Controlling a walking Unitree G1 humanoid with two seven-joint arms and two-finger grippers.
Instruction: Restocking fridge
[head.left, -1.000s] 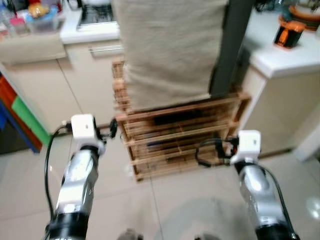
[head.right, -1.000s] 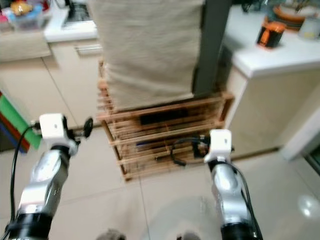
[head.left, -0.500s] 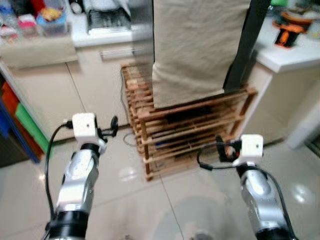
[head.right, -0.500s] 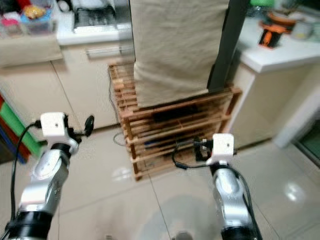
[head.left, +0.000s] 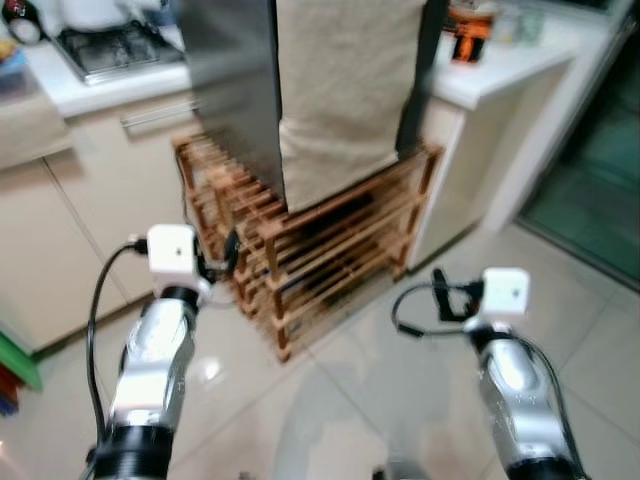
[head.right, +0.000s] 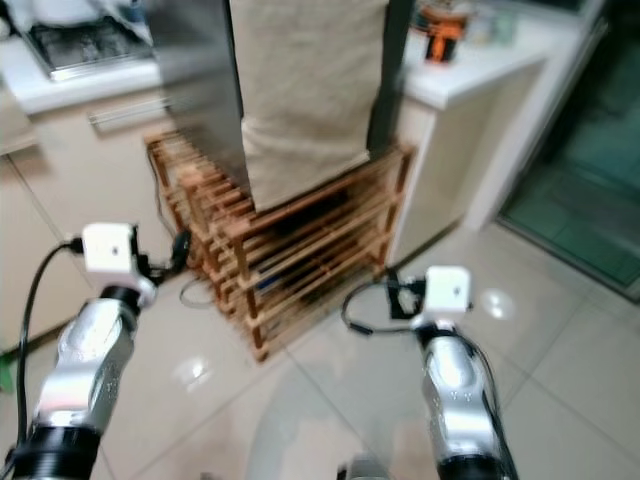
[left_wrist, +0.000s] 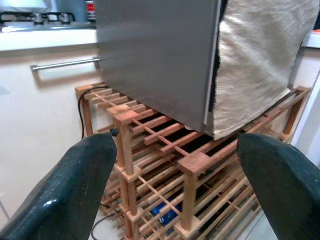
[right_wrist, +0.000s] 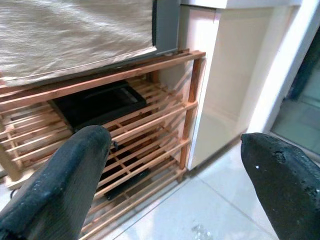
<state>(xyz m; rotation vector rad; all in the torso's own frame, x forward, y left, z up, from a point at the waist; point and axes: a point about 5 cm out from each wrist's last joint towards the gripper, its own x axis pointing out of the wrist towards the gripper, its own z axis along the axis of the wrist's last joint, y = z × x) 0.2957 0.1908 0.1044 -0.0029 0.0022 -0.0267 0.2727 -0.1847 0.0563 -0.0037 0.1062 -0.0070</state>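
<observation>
Turning right by the fridge with both grippers spread wide and carrying nothing.

Nearest, the left gripper and right gripper are raised over the glossy tiled floor; beyond them stands a slatted wooden rack bearing the steel fridge, its front draped in a beige cloth. Nothing to restock can be made out. Walking closer risks knocking the rack's corner posts or snagging the cloth. Pale cabinets and a white counter lie behind.
</observation>
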